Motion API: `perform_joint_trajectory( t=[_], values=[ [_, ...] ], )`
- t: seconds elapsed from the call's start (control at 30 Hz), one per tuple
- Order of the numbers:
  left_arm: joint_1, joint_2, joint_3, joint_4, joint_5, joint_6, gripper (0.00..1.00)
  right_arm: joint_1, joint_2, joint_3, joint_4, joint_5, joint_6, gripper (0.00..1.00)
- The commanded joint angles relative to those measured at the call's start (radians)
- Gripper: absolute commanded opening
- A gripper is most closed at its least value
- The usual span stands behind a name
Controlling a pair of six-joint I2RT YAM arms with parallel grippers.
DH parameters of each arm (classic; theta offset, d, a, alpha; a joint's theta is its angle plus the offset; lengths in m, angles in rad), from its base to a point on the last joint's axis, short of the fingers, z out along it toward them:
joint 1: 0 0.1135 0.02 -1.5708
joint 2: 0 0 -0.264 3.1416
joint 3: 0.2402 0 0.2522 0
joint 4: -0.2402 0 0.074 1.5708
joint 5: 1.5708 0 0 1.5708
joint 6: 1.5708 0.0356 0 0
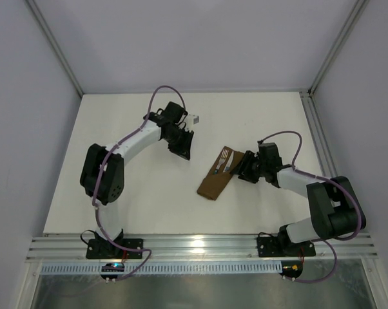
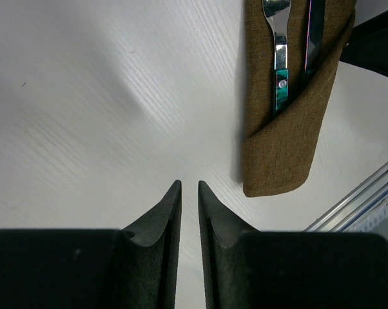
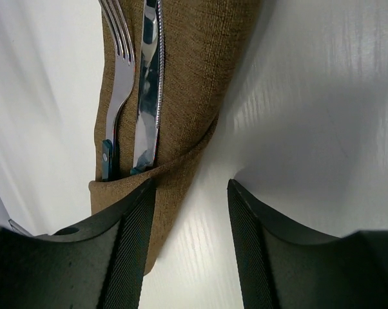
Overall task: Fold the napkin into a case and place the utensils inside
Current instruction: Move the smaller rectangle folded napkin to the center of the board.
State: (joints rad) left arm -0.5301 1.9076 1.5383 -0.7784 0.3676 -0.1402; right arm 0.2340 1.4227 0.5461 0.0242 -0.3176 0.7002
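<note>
The job looks all but finished: the dark brown cloth napkin (image 1: pixel 214 182) lies on the white bench (image 1: pixel 136 193), folded into a narrow oblong case (image 2: pixel 281 154). Both utensils sit in its slanted pocket with their handles tucked in, the small fork with pale tines and teal handle (image 3: pixel 120 84) just beside the slim silvery knife (image 3: pixel 149 84). The right arm's jaws stand parted and empty over the case's edge. The left arm's jaws are nearly pressed together on nothing, well apart from it. Probably the right jaws have yet to close at the case's edge before backing away.
</note>
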Motion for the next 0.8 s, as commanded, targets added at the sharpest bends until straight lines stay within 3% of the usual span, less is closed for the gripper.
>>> perform_joint_trajectory(
  t=[0.0,0.5,0.6,0.77],
  values=[
    [0.002,-0.064,-0.001,-0.001,0.031,0.014,0.17,0.007,0.034,0.003,0.084,0.005,0.024,0.51],
    [0.03,-0.081,-0.018,-0.001,0.031,0.021,0.17,0.008,0.15,0.054,0.135,0.043,0.055,0.09],
    [0.047,-0.088,-0.02,-0.005,0.034,0.027,0.17,0.001,0.169,0.093,0.106,0.072,0.056,0.04],
    [0.082,-0.105,-0.023,-0.009,0.031,0.03,0.16,-0.048,0.237,0.199,0.042,0.094,0.047,0.04]
  ],
)
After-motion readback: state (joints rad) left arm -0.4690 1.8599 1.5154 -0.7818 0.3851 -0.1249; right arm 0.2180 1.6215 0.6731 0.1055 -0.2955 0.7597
